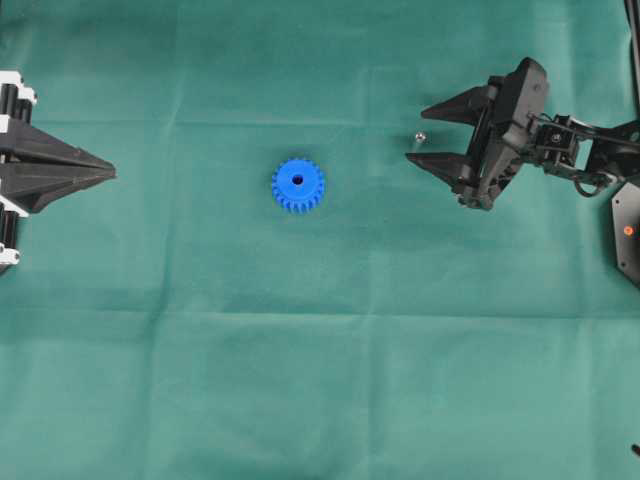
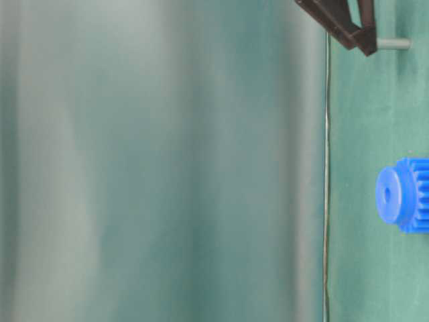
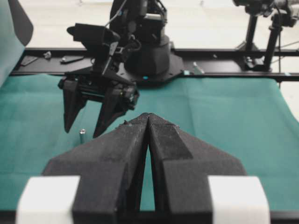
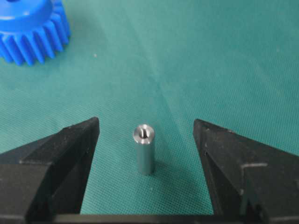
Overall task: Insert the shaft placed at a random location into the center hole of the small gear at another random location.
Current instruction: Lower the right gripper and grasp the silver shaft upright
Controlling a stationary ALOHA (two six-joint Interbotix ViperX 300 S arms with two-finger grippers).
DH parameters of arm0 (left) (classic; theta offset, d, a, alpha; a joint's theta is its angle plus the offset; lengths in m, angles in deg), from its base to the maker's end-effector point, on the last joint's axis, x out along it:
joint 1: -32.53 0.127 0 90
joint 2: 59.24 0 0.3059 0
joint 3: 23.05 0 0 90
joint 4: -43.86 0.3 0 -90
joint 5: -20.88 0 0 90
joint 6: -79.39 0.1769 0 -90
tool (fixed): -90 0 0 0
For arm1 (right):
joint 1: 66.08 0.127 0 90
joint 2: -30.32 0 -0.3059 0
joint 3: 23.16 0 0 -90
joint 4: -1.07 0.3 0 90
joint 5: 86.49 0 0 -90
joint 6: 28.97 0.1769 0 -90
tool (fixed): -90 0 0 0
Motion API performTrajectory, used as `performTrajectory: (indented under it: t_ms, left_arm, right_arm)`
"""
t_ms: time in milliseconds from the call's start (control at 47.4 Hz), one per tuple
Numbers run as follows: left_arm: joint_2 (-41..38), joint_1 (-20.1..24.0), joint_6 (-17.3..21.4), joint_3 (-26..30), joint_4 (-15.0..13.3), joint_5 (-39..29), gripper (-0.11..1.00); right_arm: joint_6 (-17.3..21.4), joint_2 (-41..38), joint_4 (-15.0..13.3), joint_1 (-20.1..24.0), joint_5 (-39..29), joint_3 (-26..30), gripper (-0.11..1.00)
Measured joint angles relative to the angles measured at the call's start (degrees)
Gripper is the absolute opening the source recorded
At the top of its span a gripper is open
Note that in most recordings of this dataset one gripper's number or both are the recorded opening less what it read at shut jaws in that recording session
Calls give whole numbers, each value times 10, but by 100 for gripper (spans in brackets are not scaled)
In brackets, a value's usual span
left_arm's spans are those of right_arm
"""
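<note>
I see a bright blue small gear (image 1: 297, 185) with a dark center hole (image 1: 297, 180) on plain green cloth (image 1: 320, 380). Right of it stands the silvery-grey shaft (image 4: 145, 148), between my matte black right gripper (image 4: 145, 140) fingers.

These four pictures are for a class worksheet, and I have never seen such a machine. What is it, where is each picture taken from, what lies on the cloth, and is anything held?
It is a robot with two arms, each ending in a black two-fingered pincer. One picture looks straight down, one looks along the table on its side, and the other two come from cameras on each wrist. On the green cloth lies a blue small gear with a center hole, and a short metal shaft stands upright. The right pincer is open with the shaft between its fingers, touching neither. The left pincer is shut and waits at the left edge. Nothing is held.
</note>
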Motion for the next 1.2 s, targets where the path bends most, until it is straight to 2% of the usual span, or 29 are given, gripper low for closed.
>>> performTrajectory:
  t_ms: [127,232,274,443,485,970,1096,1202]
  left_arm:
    - [0,-1,1,0,0,-1,0]
    - [0,-1,0,0,0,-1,0]
    - [0,0,0,-1,0,-1,0]
    - [0,-1,0,0,1,-1,0]
    - [0,-1,0,0,0,-1,0]
    - [0,-1,0,0,0,-1,0]
    - [0,-1,0,0,0,-1,0]
    - [0,-1,0,0,0,-1,0]
  right_arm:
    - [0,-4,2,-1,7,1,79]
    - [0,-4,2,-1,9,1,72]
    - [0,-4,2,-1,9,1,65]
    - [0,-4,1,-1,9,1,19]
    - [0,-4,1,0,9,1,13]
    - [0,-2,-1,-1,8,3,13]
    - [0,27,-1,-1,-17,4,13]
    - [0,76,-1,-1,-69,11,13]
